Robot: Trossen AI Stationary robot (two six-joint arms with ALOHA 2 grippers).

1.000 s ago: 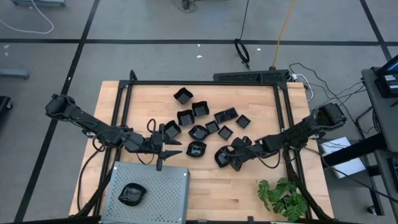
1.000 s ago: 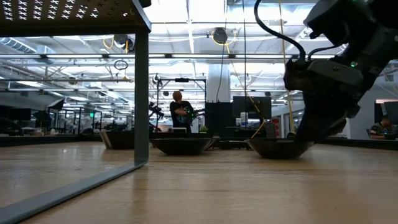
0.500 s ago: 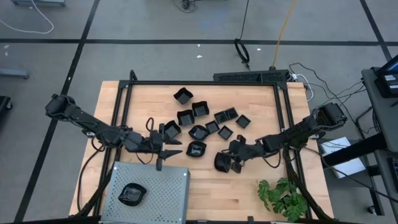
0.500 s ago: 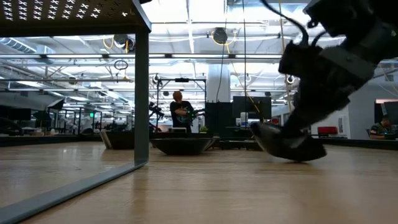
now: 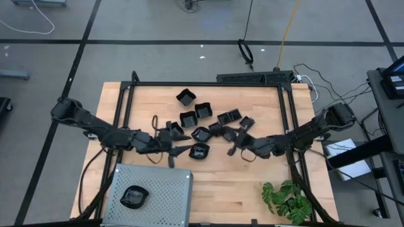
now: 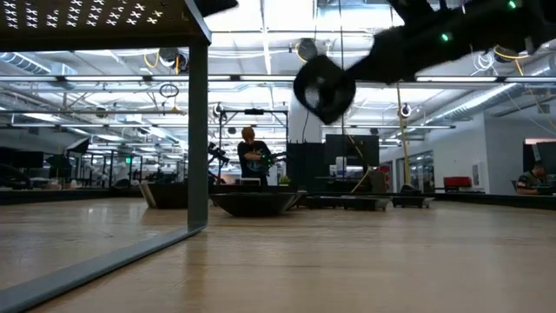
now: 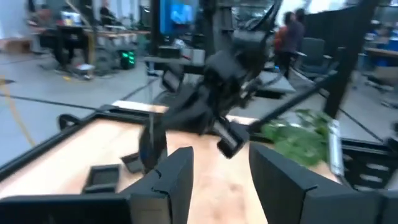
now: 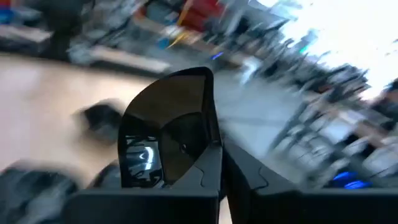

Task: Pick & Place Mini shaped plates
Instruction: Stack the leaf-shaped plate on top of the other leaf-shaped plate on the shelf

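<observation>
The right gripper (image 5: 232, 146) grips a black mini plate (image 8: 168, 124) lifted clear of the table (image 5: 252, 183) — the left gripper (image 5: 172, 151), fingers parted and empty, hangs near the tray (image 5: 164, 189).

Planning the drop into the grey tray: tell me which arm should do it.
Probably the left, after the right hands it the plate. The right gripper is shut on a black plate, lifted clear of the table. The left gripper is open and empty, and nearer the perforated tray.
</observation>
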